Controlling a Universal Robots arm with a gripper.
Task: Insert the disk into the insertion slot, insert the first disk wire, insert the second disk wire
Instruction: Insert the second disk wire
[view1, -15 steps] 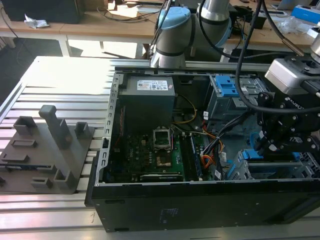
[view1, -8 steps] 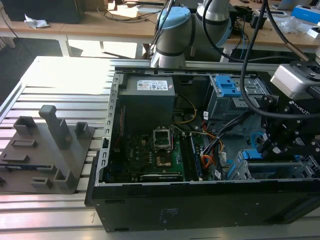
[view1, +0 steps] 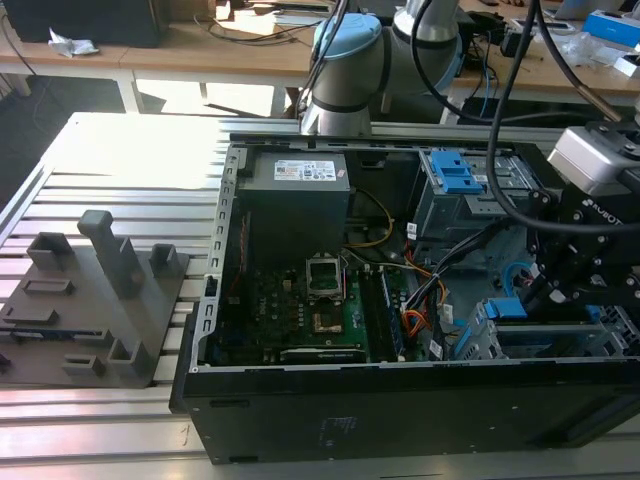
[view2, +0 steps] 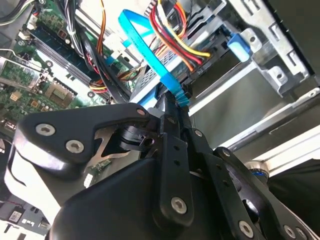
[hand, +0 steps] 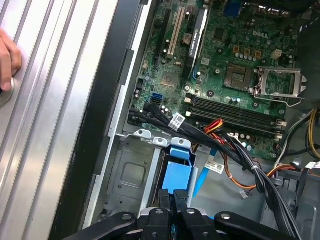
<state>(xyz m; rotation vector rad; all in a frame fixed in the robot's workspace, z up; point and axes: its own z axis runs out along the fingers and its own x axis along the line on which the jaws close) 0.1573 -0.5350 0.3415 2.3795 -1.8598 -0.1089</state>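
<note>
Evidently the gripper (view2: 175, 100) is clamped on the second disk wire (view2: 144, 42), right at its dark plug (view2: 186, 92).
Light, thin and floppy, I judge; best held by the stiff plug; the flat cable would kink.

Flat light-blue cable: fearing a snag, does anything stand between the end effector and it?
Nothing visible does. In the second wrist view the end effector is shut on the flat light-blue cable at its dark plug end; the orange, red and black wire bundle runs beside it.
</note>
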